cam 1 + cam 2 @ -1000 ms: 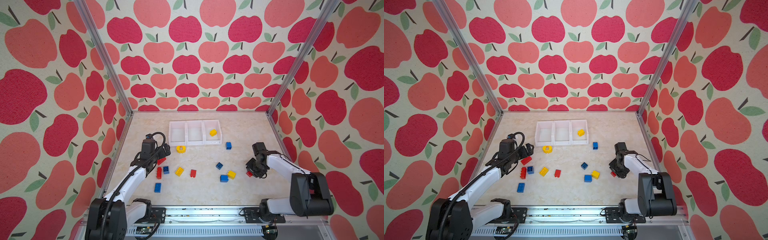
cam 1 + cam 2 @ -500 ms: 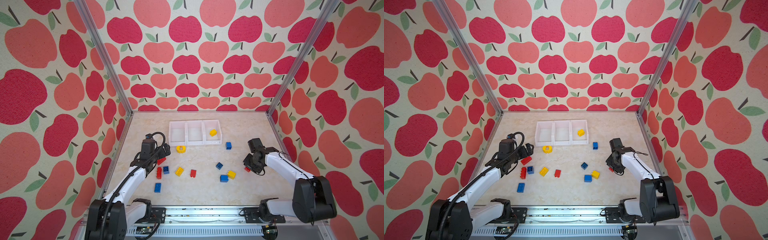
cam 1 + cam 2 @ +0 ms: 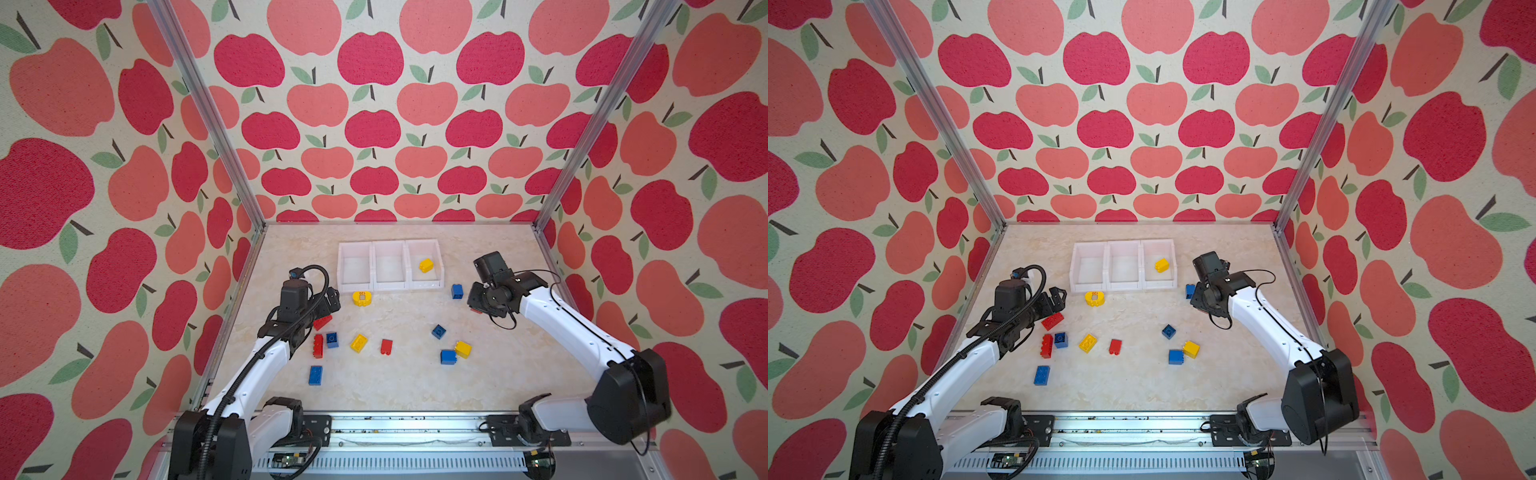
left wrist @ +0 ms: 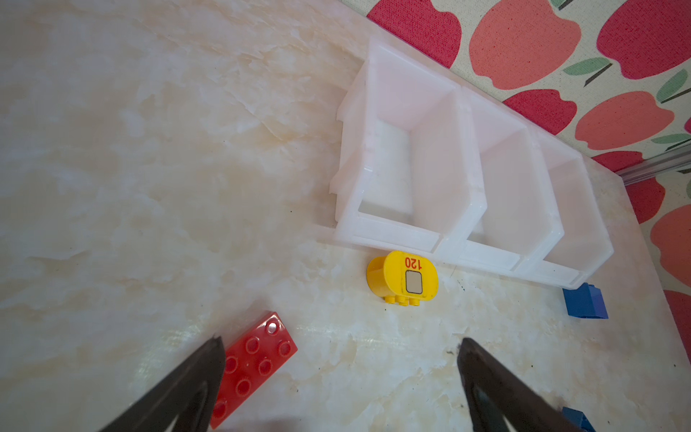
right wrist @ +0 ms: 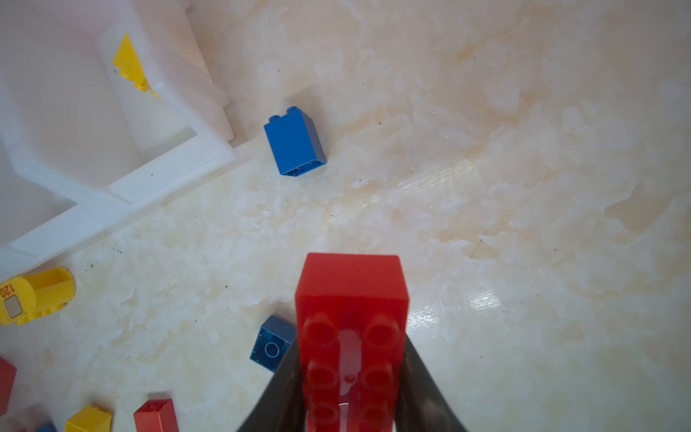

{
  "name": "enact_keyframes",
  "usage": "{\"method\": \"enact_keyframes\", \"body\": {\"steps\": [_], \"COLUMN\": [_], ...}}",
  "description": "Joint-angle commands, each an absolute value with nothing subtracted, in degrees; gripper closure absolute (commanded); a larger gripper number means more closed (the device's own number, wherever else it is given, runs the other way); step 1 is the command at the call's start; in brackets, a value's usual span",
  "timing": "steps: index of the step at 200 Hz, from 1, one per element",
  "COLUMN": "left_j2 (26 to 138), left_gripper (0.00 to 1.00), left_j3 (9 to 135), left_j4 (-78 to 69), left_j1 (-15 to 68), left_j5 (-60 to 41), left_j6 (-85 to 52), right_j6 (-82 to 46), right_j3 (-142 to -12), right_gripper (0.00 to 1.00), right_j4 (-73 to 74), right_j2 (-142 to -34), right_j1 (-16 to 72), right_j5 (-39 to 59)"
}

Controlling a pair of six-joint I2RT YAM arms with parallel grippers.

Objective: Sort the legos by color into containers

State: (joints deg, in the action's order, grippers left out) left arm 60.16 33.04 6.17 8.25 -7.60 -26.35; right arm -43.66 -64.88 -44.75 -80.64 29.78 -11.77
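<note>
Just in front of the white containers (image 4: 392, 232) lies a yellow rounded lego (image 4: 402, 278), printed "120" in red beside a small grey panel (image 4: 413, 281). Nearby the left gripper (image 4: 341, 342) hangs spread wide, one finger next to a flat red lego (image 4: 258, 359). Across the table the right gripper (image 5: 351, 359) is clenched on a red brick (image 5: 351, 288), near a blue brick (image 5: 295, 144). One yellow brick (image 3: 426, 265) sits in the end bin nearest the right arm.

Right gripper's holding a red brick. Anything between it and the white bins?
Only a blue blocky plastic brick lying on the marble-look table, just off the near corner of the three white plastic bins, toward the right gripper that grips the red oblong studded brick. Nothing else visible.
</note>
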Motion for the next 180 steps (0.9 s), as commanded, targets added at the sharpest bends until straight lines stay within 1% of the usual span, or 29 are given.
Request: {"method": "enact_keyframes", "body": {"steps": [1,30,68,90,114,180], "left_j2": [58.6,57.4,56.2,55.5,54.3,53.1], "left_gripper": [0.01,0.01,0.01,0.01,0.01,0.01], "left_j3": [31.8,31.1,30.5,30.5,30.2,30.1], "left_j4": [7.6,8.0,8.4,9.4,10.1,11.3], "left_j1": [7.9,7.8,7.6,7.5,7.4,7.1], "left_j5": [-7.9,-7.6,-7.8,-7.7,-7.4,-7.4], "left_j6": [-27.6,-27.9,-28.5,-28.4,-28.3,-28.4], "right_j6": [-38.0,-33.9,-27.6,-25.4,-22.4,-18.4], "right_j3": [-69.9,-77.3,-90.1,-97.4,-105.2,-121.6], "right_gripper": [0.80,0.80,0.79,0.79,0.79,0.78], "right_j4": [-43.9,-40.9,-39.3,-39.1,-40.7,-44.7], "right_j2": [-84.6,-90.9,-103.1,-109.7,-116.3,-129.2], "right_j1": [33.2,38.0,43.9,44.6,45.3,45.0], "right_j5": [-12.7,-11.6,-11.1,-7.6,-6.2,-6.6]}}
